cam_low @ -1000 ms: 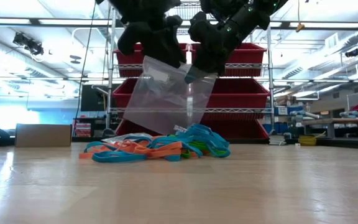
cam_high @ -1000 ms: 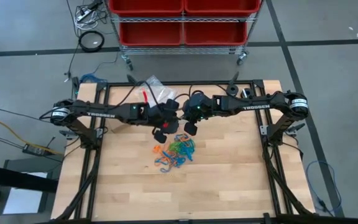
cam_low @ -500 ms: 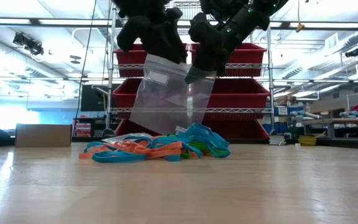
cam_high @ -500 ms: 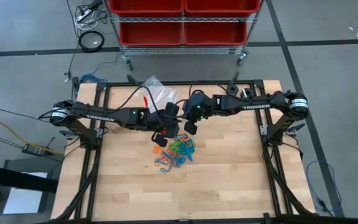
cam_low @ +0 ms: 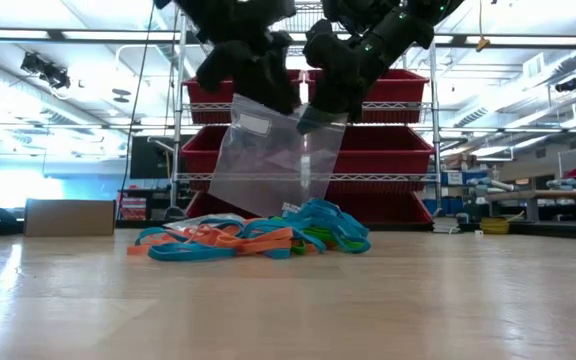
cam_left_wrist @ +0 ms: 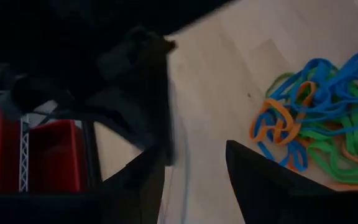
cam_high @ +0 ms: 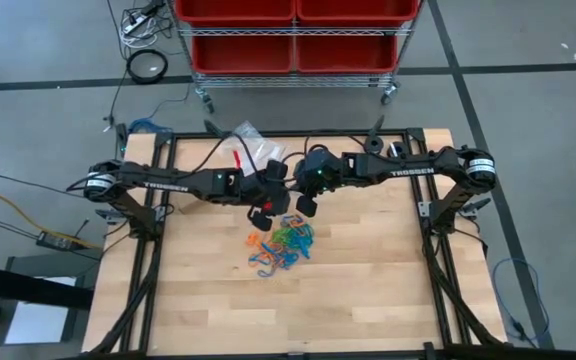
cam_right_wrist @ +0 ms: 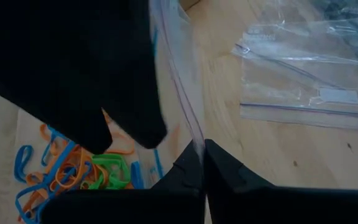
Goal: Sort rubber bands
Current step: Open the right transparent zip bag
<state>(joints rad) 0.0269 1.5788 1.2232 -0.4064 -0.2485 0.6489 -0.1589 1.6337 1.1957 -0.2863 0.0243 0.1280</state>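
A clear plastic bag [cam_low: 268,150] hangs over the table's middle between my two grippers. My right gripper [cam_right_wrist: 202,148] is shut on it. My left gripper [cam_left_wrist: 193,149] is open at the bag's other upper corner [cam_low: 240,103], with a thin bag edge [cam_left_wrist: 183,183] running between its fingers. The rubber bands [cam_high: 283,240] lie in a loose orange, blue and green pile on the wood just under and in front of the bag, also seen in the low view [cam_low: 258,238]. The pile hides only part of the bag's lower edge. My left gripper stands at the bag's upper corner, but I cannot tell whether its fingers touch the plastic. My right gripper pinches the bag's top zip edge [cam_right_wrist: 191,134] between its two shut fingers, slanting down from the table's right. The bag hangs below it, roughly upright.
More clear bags [cam_right_wrist: 303,87] lie flat on the wood toward the far edge [cam_high: 253,145], with a red stick-like thing [cam_high: 234,155] beside them. A rack of red bins [cam_high: 293,30] stands beyond the table. Bare wood lies toward the near edge [cam_high: 298,310].
The bag's side by my left gripper has swung in a little, so the bag hangs more upright than a second ago. My right gripper and the corner it holds have kept still.
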